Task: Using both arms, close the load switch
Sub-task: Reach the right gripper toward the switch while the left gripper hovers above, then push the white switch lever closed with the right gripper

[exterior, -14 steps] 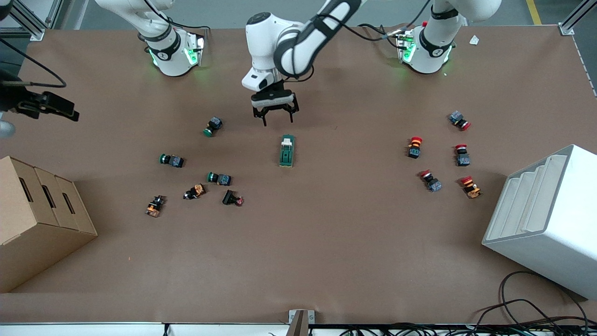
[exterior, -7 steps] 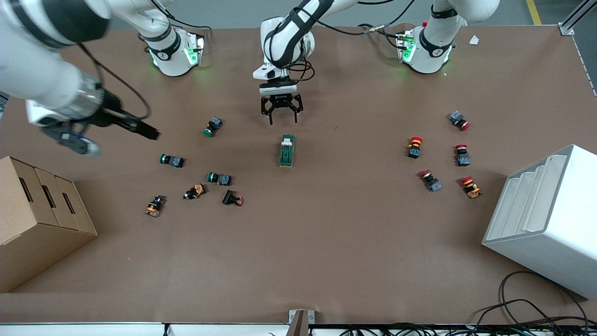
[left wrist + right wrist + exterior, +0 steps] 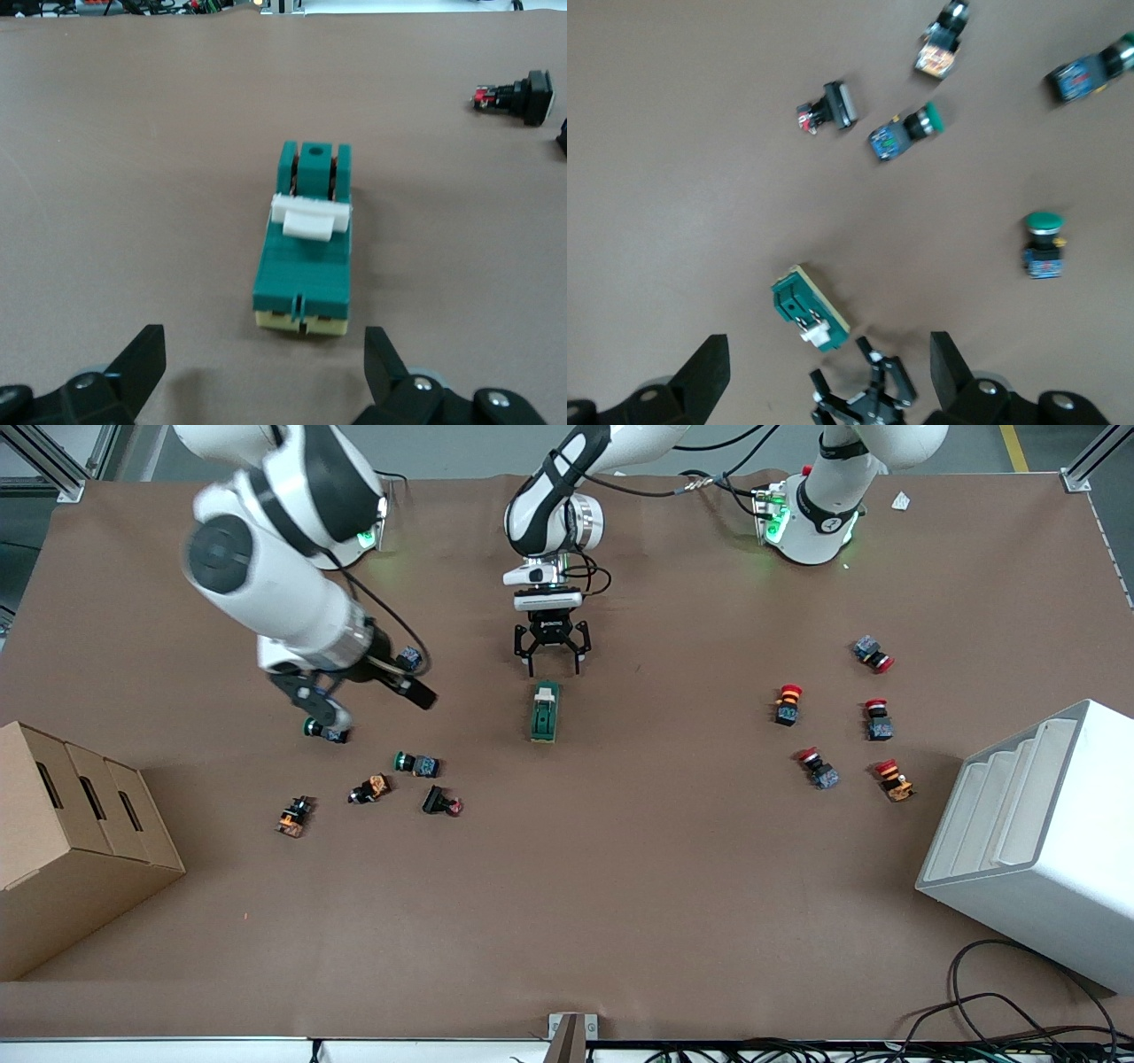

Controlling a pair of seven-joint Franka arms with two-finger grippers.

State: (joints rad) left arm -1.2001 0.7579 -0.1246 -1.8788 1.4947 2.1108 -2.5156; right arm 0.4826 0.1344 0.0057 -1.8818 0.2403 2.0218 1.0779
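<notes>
The load switch, a dark green block with a white lever, lies on the brown table near its middle. It also shows in the left wrist view and the right wrist view. My left gripper is open and empty, low over the table at the switch's end that faces the robots' bases. The right wrist view shows it too. My right gripper is open and empty, high over the green push-buttons beside the switch.
Green push-buttons and orange-backed ones lie toward the right arm's end. Red push-buttons lie toward the left arm's end. A cardboard box and a white rack stand at the table's two ends.
My right arm has swung in from the table's edge toward the middle, over the green push-buttons. My left gripper has shifted closer to the switch's end.
</notes>
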